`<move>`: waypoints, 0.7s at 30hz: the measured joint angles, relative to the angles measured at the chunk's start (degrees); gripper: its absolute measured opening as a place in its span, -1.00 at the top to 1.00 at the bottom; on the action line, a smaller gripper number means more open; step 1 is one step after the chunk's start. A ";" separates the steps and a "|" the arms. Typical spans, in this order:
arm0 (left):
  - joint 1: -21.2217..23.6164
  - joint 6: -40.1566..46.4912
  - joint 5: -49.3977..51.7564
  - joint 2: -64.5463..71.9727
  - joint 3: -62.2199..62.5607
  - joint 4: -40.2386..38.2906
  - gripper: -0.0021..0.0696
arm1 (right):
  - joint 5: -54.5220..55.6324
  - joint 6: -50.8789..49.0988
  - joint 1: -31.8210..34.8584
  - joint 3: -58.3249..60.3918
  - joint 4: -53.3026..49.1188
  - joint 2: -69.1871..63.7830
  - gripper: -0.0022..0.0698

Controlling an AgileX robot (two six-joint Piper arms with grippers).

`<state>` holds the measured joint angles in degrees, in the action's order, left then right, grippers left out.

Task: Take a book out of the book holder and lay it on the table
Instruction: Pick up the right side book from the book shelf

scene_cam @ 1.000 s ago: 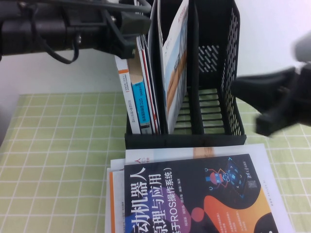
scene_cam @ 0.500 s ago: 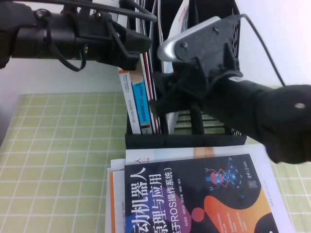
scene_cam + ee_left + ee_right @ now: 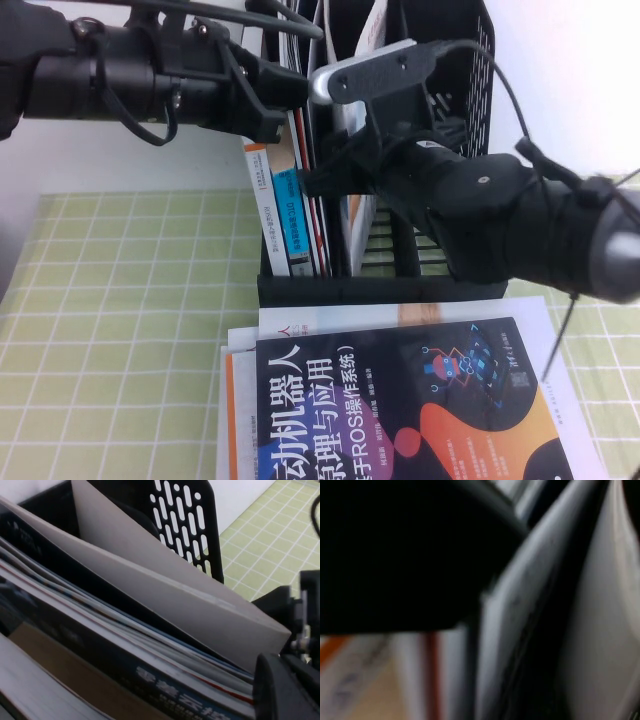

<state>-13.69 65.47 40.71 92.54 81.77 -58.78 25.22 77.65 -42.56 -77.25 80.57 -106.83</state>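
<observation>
Right gripper at the holder's middle slot, book upright just behind it.

Near: black-covered book lies flat on the counter, bottom centre. Mid-frame: right gripper sits against the front edge of the pale-blue book, which stands vertical in the book holder; cannot tell whether its fingers are apart or closed. Upper left: left gripper by the white-spined book, its fingers also unreadable. Right arm is nearer.

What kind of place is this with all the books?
Probably a robot test desk, not a real library: a table with a checked green cloth, a black book holder of books, and two arms, the left gripper and right gripper, both at the holder.
</observation>
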 joint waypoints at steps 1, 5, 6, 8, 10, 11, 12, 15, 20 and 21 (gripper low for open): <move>0.00 -0.11 0.00 0.00 0.00 0.11 0.95 | -0.75 0.00 0.75 -0.77 0.57 -1.30 -0.18; 0.00 -1.65 0.00 0.00 0.00 0.11 0.95 | -4.14 0.10 2.98 -1.40 2.10 -4.87 -0.16; 0.00 -1.75 0.00 0.00 0.10 0.11 0.95 | -4.99 0.10 3.09 -1.71 2.23 -4.90 -0.14; 0.00 -1.98 0.00 0.00 0.10 0.21 0.95 | -6.54 0.36 3.47 -1.93 2.23 -5.01 0.04; 0.00 -2.18 0.00 0.00 0.10 0.21 0.95 | -7.73 1.47 3.66 -2.07 2.35 -4.87 0.38; 0.00 -2.35 0.00 0.00 0.10 0.21 0.95 | -8.15 2.40 3.71 -2.07 2.60 -4.53 0.58; 0.00 -2.62 0.00 0.00 0.10 0.21 0.95 | -8.40 3.10 3.81 -1.95 2.75 -4.09 0.68; 0.00 -2.75 0.00 0.00 0.10 0.21 0.95 | -8.51 5.51 4.06 -1.45 3.50 -1.65 0.86; 0.00 -3.09 0.27 0.00 0.10 -0.45 0.95 | -8.83 10.39 4.06 -1.22 4.89 7.64 0.91; 0.00 -3.09 0.58 0.00 0.10 -1.15 0.95 | -8.83 12.28 4.06 -1.22 5.92 10.06 0.91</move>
<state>-13.69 62.37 41.29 92.54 81.86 -59.93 16.39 89.93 -38.49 -78.47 86.49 -96.77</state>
